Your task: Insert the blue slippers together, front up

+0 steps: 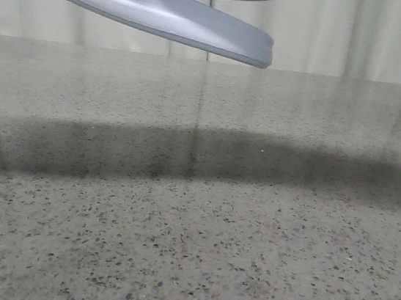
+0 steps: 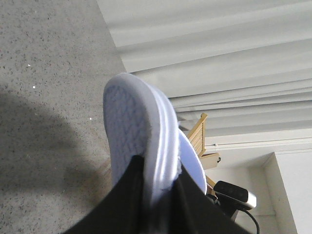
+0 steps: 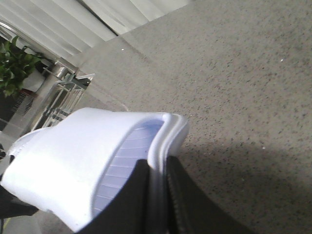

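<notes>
Above the table (image 1: pixel 190 230), both end effectors clamp blue slippers (image 1: pixel 167 9) edges.

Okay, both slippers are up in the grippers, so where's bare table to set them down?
The whole speckled table in the front view is bare, from the near edge to the curtain. The only crowding is overhead at upper left, where the held slippers hang. Left gripper and right gripper each clamp one.

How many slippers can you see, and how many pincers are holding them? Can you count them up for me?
Pale blue slippers: 2, one held up in the left pincer, one held up in the right pincer
Black pincers: 2, each shut on a slipper's edge
Speckled grey table: 1, with nothing lying on the part in view
Total: 5 things
</notes>
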Available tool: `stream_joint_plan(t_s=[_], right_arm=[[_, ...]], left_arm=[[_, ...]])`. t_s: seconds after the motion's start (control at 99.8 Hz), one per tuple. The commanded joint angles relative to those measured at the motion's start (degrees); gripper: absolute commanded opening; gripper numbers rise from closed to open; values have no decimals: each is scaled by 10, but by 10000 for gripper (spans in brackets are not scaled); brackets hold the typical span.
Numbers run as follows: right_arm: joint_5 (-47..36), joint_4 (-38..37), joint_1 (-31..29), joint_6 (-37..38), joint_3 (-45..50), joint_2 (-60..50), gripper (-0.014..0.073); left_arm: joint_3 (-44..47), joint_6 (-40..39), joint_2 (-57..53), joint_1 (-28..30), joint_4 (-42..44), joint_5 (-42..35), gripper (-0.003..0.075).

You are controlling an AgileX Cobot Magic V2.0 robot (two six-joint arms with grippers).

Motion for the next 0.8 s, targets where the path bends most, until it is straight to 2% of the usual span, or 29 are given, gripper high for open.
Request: stream_joint_plan(t_s=[0.0,0.14,0.23,0.531,0.792], right_arm=[[15,1,6,-30,-18,-19,115],[-36,-21,6,-30,-18,-35,314],[-71,-37,6,-30,-18,-51,368],[-163,-44,6,-35,-18,-144,373],[-216,-64,6,-39,-18,-223,373]], left_arm=[[-23,-3,0,-10,-46,67,16],[-23,-3,0,-10,-40,41,16],[-23,-3,0,-10,-28,23,16],[-23,-3,3,-10,0,-23,16],[-23,18,74,-10,4,-8,16]])
